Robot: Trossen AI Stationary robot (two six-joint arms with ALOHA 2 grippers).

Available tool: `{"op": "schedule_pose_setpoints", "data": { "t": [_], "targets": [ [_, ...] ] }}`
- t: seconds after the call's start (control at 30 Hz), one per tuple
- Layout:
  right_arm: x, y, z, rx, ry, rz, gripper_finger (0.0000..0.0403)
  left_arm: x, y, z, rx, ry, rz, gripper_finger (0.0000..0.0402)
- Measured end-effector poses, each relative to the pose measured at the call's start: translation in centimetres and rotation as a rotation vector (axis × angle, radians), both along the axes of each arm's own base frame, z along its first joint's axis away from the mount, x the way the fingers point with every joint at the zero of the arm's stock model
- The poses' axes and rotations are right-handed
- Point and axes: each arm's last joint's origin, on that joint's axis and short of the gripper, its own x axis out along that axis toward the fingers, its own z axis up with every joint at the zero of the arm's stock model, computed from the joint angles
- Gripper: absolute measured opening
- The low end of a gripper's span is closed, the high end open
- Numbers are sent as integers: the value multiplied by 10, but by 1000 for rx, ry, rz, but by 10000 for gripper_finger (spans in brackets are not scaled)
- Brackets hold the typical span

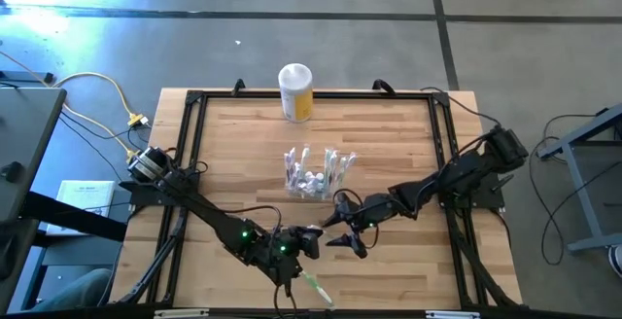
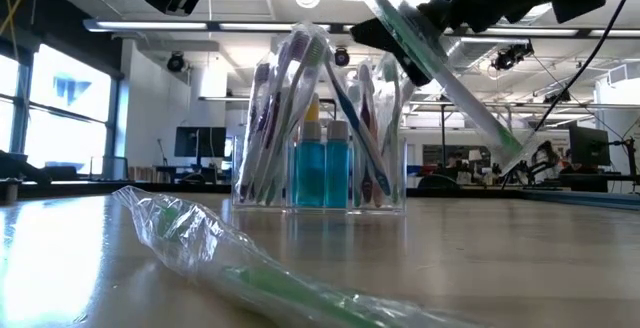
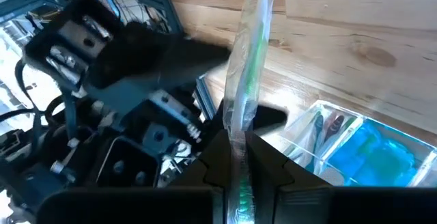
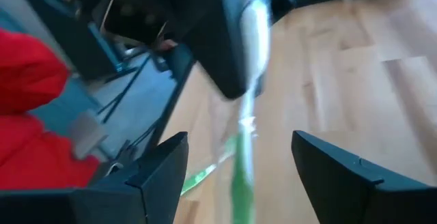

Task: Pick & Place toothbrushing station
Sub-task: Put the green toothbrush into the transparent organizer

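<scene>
Wrapped toothbrush (image 3: 247, 80), pinched in my left gripper (image 3: 235, 157), feels light and crinkly-slick. Beyond it stands the holder (image 1: 317, 172), rigid, brittle; grip its wall. Right gripper (image 4: 239, 176) spread.

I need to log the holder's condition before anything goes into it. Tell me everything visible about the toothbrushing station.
The toothbrushing station is a small, nearly colourless see-through plastic holder with compartments. It stands upright at the middle of the wooden table, in front of the yellow canister. Wrapped toothbrushes lean upright in it, with blue-liquid bottles between them. Neither tool touches it: the left tool, shut on a wrapped green toothbrush, and the open right tool sit nearer the front edge.
</scene>
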Motion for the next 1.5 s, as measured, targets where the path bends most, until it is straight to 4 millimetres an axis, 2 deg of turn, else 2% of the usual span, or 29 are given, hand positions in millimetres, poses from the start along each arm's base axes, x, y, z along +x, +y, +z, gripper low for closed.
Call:
{"op": "schedule_pose_setpoints", "data": {
  "t": [0.1, 0.27, 0.4, 0.6, 0.9, 1.1, 1.5],
  "targets": [
    [5, 0, -7, 18, 1, 36, 254, 0, 0, 0, -3, -1, 1, 22],
    [7, -1, -4, 28, -13, 41, 253, 0, 0, 0, -8, 0, 4, 22],
    [7, -1, -4, 27, -12, 46, 235, 0, 0, 0, -10, 1, 5, 22],
    [7, -1, -4, 24, -21, 54, 166, 0, 0, -1, -16, 3, 0, 22],
    [7, 2, -3, -71, -73, 90, 19, 0, -1, -1, -35, 19, -34, 22],
    [7, 2, -3, -87, -76, 83, 22, -1, -1, -1, -25, 27, -43, 29],
    [6, 2, -4, -95, -73, 89, 17, -1, -1, -1, 21, 41, -62, 106]
  ]
}}
